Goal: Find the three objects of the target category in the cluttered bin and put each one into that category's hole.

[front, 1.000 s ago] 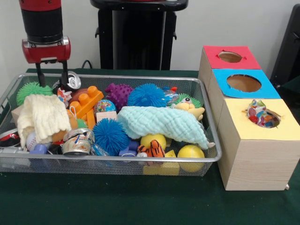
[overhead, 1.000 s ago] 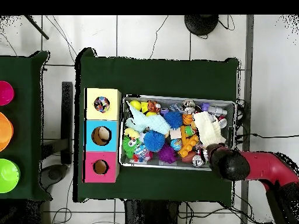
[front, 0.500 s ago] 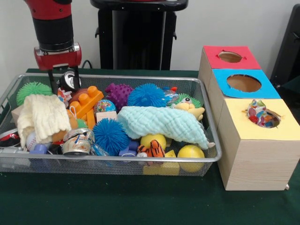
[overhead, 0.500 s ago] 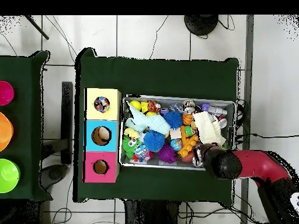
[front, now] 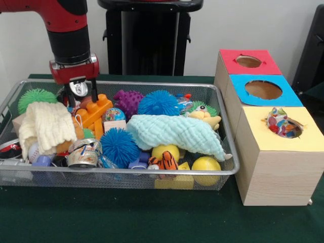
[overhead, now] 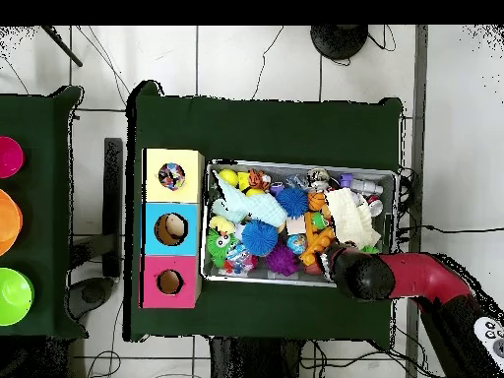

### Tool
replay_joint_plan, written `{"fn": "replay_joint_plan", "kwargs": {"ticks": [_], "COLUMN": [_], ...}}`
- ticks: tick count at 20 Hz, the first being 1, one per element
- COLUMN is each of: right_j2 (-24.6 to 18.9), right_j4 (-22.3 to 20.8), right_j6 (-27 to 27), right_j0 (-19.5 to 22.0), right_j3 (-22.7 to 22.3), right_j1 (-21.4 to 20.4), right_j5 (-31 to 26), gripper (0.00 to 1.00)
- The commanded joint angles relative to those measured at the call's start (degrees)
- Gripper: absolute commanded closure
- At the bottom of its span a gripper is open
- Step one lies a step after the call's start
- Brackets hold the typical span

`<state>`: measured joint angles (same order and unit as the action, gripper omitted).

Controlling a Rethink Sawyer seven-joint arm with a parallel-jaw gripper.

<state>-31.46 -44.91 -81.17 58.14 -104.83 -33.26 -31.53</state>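
At the bin's far left in the front view, my tool hangs parted astride a can; one wrapper fills the yellow hole. I should stay down and close on the can. Overhead, the arm hides the tool over the bin's near edge.

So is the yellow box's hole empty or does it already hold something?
Not empty: a polka-dot wrapper sits in the hole of the yellow-topped box, partly sticking up above its rim.
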Motion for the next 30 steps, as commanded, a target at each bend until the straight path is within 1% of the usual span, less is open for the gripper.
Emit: {"fn": "replay_joint_plan", "kwargs": {"ticks": [1,4,12,15,18,19,21,24,30], "right_j2": [0.52,0.55,0.00,-0.30,-1.15,-1.54,-2.01,-2.05,-1.98], "right_j4": [-2.10,-1.96,-0.87,-0.94,-0.81,-0.37,-0.09,0.59,1.33], "right_j6": [1.69,1.91,2.67,3.24,4.75,5.66,6.74,6.99,7.11], "right_j0": [-0.19,-0.16,-0.02,-0.02,0.19,0.25,0.44,0.31,0.08], "right_j3": [3.42,3.60,3.15,3.82,4.93,5.38,5.97,5.73,5.59], "right_j1": [4.07,3.81,1.38,0.69,-0.79,-1.42,-1.61,-2.70,-3.24], "right_j5": [1.60,1.10,-0.75,-0.97,-1.71,-2.82,-3.62,-4.84,-6.09], "gripper": [0.00,0.00,0.00,0.00,0.00,0.00,0.00,0.00,0.00]}}
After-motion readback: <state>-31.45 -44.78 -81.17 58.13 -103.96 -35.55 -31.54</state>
